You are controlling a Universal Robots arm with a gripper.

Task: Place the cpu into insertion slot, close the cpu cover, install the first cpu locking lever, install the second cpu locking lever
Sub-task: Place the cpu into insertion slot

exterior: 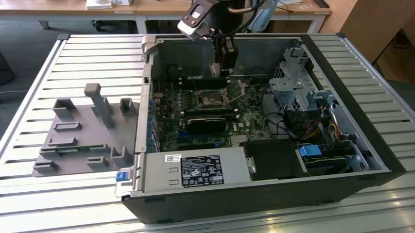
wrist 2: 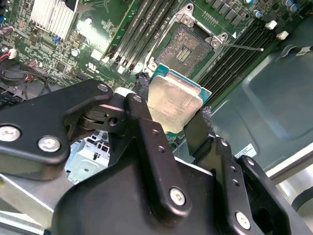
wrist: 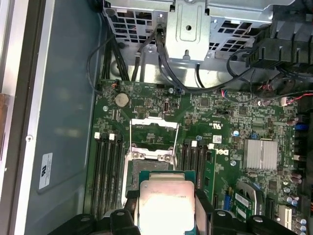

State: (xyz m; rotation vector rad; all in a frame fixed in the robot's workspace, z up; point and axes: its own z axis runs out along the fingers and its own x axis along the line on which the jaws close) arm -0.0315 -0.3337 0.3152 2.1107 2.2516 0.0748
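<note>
In both wrist views my gripper (wrist 2: pixel 173 100) (wrist: pixel 166 198) is shut on the cpu (wrist 2: pixel 171 98) (wrist: pixel 165 208), a flat square chip with a silvery top and a green rim, held by two opposite edges. The exterior view shows the gripper (exterior: pixel 222 72) hanging inside the open computer case, above and just behind the insertion slot (exterior: pixel 211 99). The slot (wrist 2: pixel 187 46) (wrist: pixel 146 159) lies uncovered with nothing in it. Its cpu cover (wrist: pixel 154 121), a thin silvery frame, stands swung back from the slot. A thin locking lever (wrist 2: pixel 244 48) sticks out beside the slot.
Dark memory slots (wrist: pixel 107 171) flank the socket on both sides. A memory module sits in front of the socket. A drive cage (exterior: pixel 292 90) and cables fill the exterior view's right, and a grey fixture plate (exterior: pixel 84 131) lies left of the case.
</note>
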